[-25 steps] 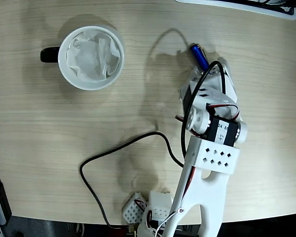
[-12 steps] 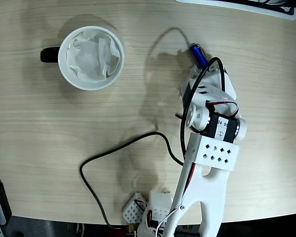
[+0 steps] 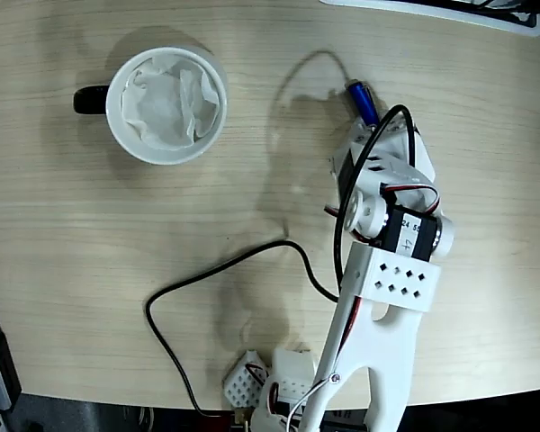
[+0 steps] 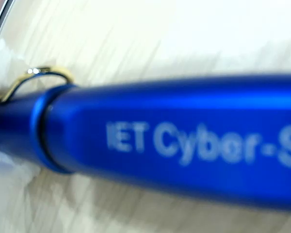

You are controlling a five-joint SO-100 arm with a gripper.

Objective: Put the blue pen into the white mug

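Royal-blue and glossy, the blue pen [image 4: 174,141] fills the wrist view from edge to edge, its barrel printed with blurred pale lettering that begins "IET Cyber", a thin metal clip [image 4: 34,80] curling up near the left edge. From the fixed view, only one end of the blue pen [image 3: 361,98] shows, poking out past the top of the white arm [image 3: 382,270] on the right side of the pale wood-grain table [image 3: 90,252]. The gripper [image 3: 376,135] sits directly over the rest of the pen, its fingers hidden beneath the wrist, so whether they are clamped or apart cannot be told. The white mug [image 3: 166,104] stands well apart at upper left, black handle [image 3: 90,100] pointing left, crumpled white paper inside. A black cable [image 3: 225,263] loops across the table below.
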